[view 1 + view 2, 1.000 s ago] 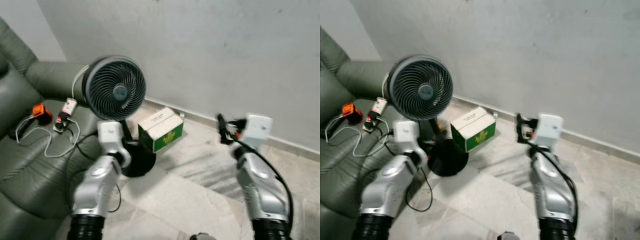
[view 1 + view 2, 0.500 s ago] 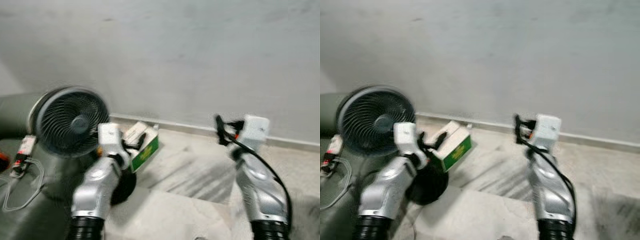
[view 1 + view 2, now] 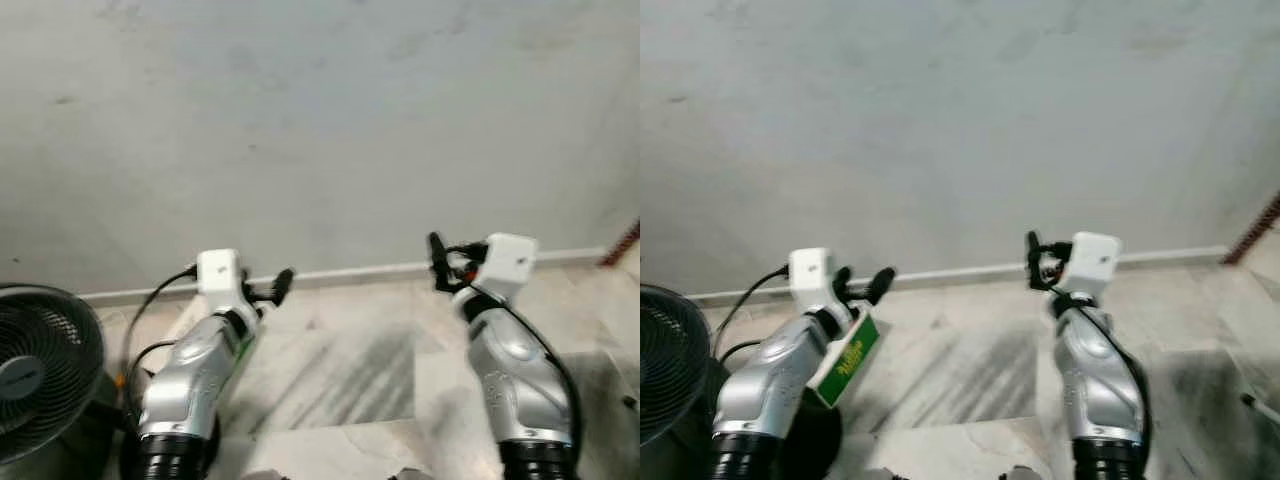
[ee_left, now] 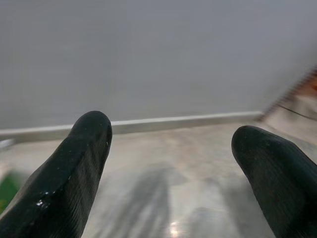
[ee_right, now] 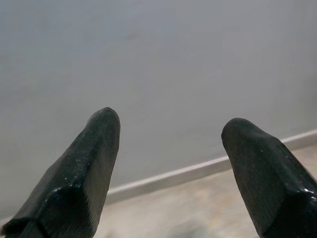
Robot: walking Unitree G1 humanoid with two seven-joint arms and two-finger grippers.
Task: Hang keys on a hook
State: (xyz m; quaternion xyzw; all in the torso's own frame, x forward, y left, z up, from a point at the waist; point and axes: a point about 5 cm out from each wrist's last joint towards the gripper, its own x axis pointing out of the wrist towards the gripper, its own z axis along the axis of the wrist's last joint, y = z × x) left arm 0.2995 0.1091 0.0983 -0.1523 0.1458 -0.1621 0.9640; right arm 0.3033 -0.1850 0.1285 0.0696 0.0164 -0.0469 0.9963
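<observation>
Both silver arms are raised in front of a plain grey-white wall (image 3: 320,120) with a pale skirting strip (image 3: 350,272) along its foot. The floor is pale marble-look tile (image 3: 340,370) with grey streaks.

The left gripper (image 4: 171,163) is held out over the floor, pointing at the skirting. Its 2 black fingers (image 4: 74,168) stand wide apart with bare floor between them, holding nothing. In the left eye view its tips (image 3: 272,288) sit just off the white wrist block.

The right gripper (image 5: 171,163) is up at a similar height, aimed at the wall. Its 2 black fingers (image 5: 84,173) are also spread wide, nothing between them. In the head views it (image 3: 1038,262) shows as a dark cluster with a small red-orange spot; detail too small to read.

A round black floor fan (image 3: 40,370) with a ribbed grille stands at far left, partly cut by the frame edge. A white and green cardboard box (image 3: 845,362) lies on the floor just under the left forearm; yellow lettering on its green side, too blurred to read. A black cable (image 3: 150,300) loops off the left wrist.

A reddish-brown strip of trim shows at the far right edge, at the wall's end.

Keys and hook: cannot tell where either is.
</observation>
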